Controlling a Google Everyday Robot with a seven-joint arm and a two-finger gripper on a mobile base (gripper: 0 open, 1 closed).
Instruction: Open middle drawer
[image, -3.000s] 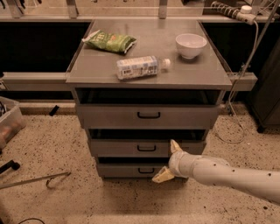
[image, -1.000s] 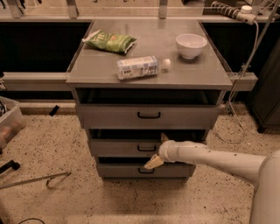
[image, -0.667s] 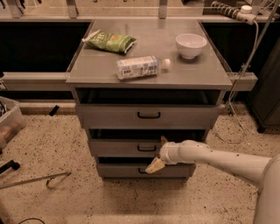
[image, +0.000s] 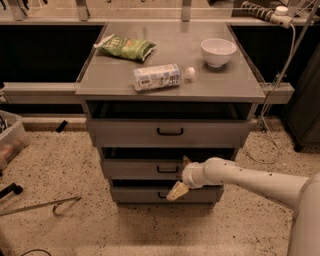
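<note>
The gripper (image: 181, 176) sits against the front of the middle drawer (image: 132, 169), just right of its black loop handle (image: 167, 169). Its fingers are spread wide, one tip at that drawer's top edge and the other (the paler one) down over the bottom drawer (image: 140, 194). The middle drawer lies under the front edge of the table (image: 225, 80), below the top drawer (image: 125, 133), with bare speckled floor (image: 100, 225) in front.

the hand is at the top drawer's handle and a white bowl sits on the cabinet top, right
Not quite. The camera view shows the hand at the middle drawer, beside its black handle, not the top drawer. The white bowl does sit on the cabinet top.
</note>
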